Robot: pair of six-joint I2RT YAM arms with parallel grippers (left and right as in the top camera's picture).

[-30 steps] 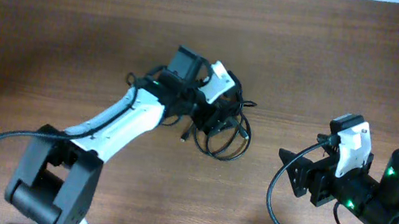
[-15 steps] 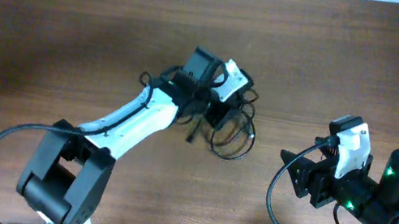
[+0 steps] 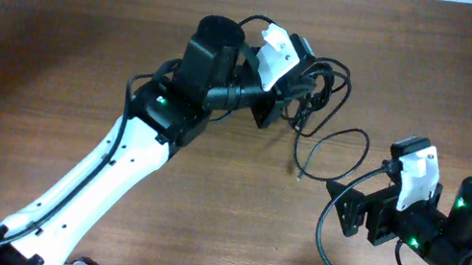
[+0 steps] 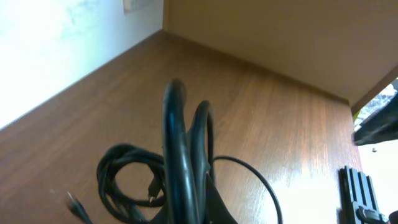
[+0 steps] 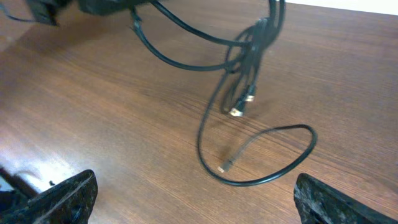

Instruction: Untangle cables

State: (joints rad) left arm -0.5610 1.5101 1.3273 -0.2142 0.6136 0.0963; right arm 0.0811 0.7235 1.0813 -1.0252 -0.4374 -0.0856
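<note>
Overhead looks straight down on the table (image 3: 57,42). Left wrist sits right against the cables (image 4: 176,137), looking across them; right wrist (high, further back) sees those same cables.

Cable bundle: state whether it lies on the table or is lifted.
Lifted: the left tool holds the cables up, plugs dangling; one loop hangs loose.

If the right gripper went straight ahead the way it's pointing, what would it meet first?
Most likely the loose cable loop hanging in the air, near its plug end; height of the loop is unclear, so it might pass over.
</note>
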